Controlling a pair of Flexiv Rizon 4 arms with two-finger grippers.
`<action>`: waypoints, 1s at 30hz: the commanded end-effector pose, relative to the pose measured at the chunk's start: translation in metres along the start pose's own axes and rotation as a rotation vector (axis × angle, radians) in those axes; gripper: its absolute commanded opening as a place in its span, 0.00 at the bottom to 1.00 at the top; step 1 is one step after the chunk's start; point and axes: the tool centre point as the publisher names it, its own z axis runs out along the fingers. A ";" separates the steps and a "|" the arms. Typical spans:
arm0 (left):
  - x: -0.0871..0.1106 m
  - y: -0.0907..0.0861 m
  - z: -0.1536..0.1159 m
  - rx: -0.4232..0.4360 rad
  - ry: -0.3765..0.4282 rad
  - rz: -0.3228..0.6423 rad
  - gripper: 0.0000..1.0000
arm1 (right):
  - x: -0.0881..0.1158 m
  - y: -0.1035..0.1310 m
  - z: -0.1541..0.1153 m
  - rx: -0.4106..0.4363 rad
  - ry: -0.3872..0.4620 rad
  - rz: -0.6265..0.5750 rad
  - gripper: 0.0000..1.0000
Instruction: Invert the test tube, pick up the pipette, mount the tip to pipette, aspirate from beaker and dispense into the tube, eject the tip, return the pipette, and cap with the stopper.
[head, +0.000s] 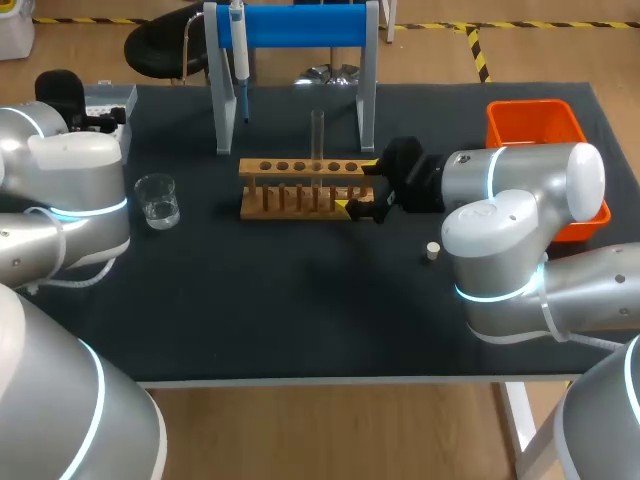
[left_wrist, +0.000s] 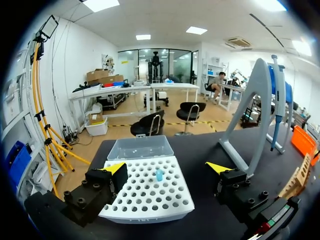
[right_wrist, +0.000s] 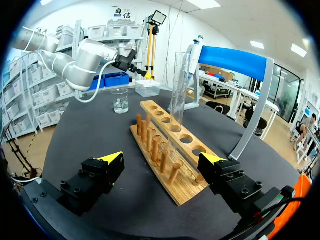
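A clear test tube (head: 317, 138) (right_wrist: 178, 90) stands upright in the wooden rack (head: 300, 187) (right_wrist: 170, 150). My right gripper (head: 359, 186) (right_wrist: 162, 160) is open at the rack's right end, its fingers on either side of that end and holding nothing. The pipette (head: 240, 50) (left_wrist: 279, 100) hangs on the blue stand (head: 300, 25) at the back. My left gripper (left_wrist: 167, 167) is open just before the white tip box (head: 112, 100) (left_wrist: 145, 192), which holds one blue tip (left_wrist: 159, 175). A glass beaker (head: 158, 200) (right_wrist: 120, 100) with water stands left of the rack. A small white stopper (head: 433, 251) lies right of the rack.
An orange bin (head: 535, 125) sits at the back right, partly behind my right arm. The stand's grey legs (head: 368, 90) rise close behind the rack. A clear lid (left_wrist: 140, 147) lies beyond the tip box.
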 end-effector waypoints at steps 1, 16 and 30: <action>-0.004 0.003 0.009 0.012 0.002 -0.002 0.81 | 0.000 0.000 0.000 0.001 0.001 0.001 1.00; -0.009 0.007 0.026 0.005 0.013 -0.003 0.67 | 0.000 0.000 0.000 0.001 0.001 0.001 1.00; -0.013 0.006 0.036 -0.001 0.023 0.004 0.43 | 0.000 0.000 0.000 0.001 0.001 0.001 1.00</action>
